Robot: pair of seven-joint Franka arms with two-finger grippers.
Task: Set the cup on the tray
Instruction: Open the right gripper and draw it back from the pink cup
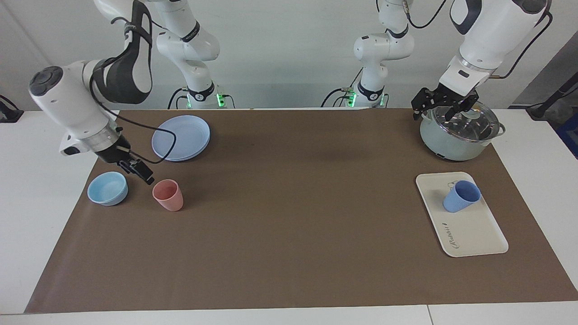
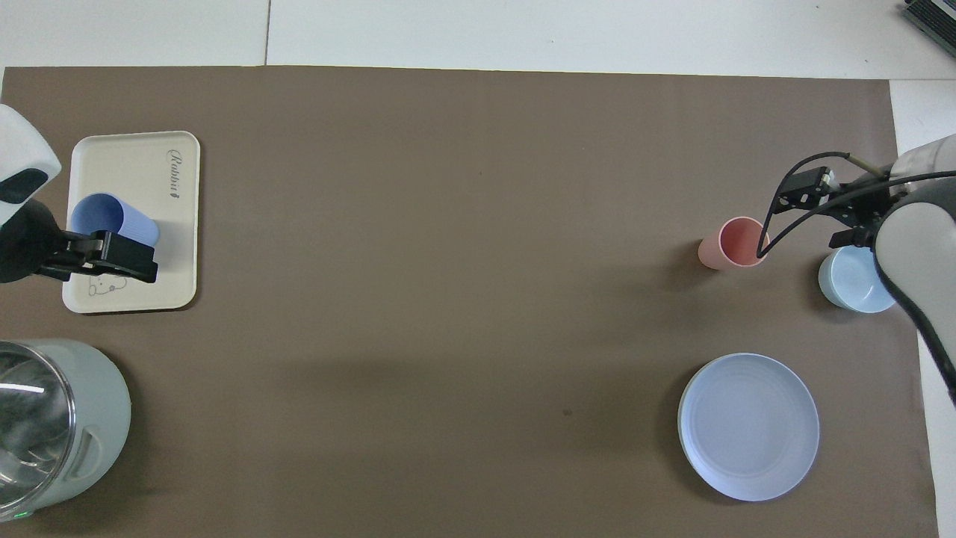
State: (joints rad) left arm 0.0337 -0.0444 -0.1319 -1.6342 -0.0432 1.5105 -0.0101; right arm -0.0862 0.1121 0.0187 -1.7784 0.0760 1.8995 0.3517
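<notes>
The periwinkle-blue cup [image 1: 461, 196] stands upright on the cream-white tray [image 1: 474, 230], at the tray's end nearer the robots, toward the left arm's end of the table. It also shows in the overhead view [image 2: 112, 217] on the tray [image 2: 134, 161]. My left gripper [image 1: 440, 113] is open and empty, raised in the air, well apart from the cup. In the overhead view it [image 2: 123, 258] overlaps the tray beside the cup. My right gripper [image 1: 135, 169] hangs well above the table between a light-blue bowl and a pink cup, holding nothing.
A grey-green pot [image 1: 451, 140] with a glass lid stands nearer the robots than the tray. At the right arm's end are a pink cup [image 1: 168, 195], a light-blue bowl [image 1: 107, 188] and a round blue plate [image 1: 180, 137]. A brown mat [image 1: 293, 203] covers the table.
</notes>
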